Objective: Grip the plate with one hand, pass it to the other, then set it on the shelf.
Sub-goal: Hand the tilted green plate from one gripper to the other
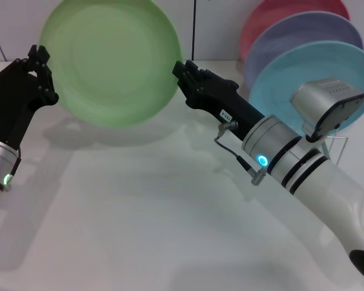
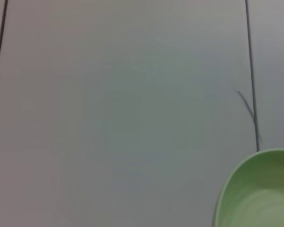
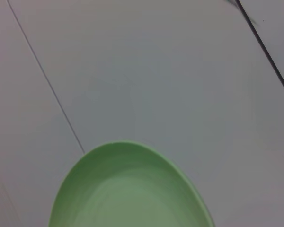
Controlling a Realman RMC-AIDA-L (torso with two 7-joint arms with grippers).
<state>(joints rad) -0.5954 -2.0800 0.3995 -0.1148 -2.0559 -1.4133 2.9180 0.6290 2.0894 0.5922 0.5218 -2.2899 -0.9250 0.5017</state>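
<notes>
we see the plate point(image 1: 112, 60) held upright in the air at the upper left of the head frame, its face toward us, between the two grippers. the left gripper point(image 1: 41, 71), on the green-lit arm, is clamped on the plate's left edge; the arm rises from the lower left corner. the right gripper point(image 1: 185, 71), on the blue-lit arm, is closed on the plate's right edge, and that arm stretches diagonally from the lower right corner up to the middle of the frame. only the head view shows either gripper, and only it shows the turquoise plate point(image 1: 315, 85), lavender plate point(image 1: 309, 33) and pink plate point(image 1: 279, 15) standing on edge at the upper right, with a bit of the shelf point(image 1: 333, 145) wire under them behind the right arm. the wrist views show just the green plate point(image 2: 260, 191) point(image 3: 128, 189) edge against a pale wall with dark seams, no fingers.
</notes>
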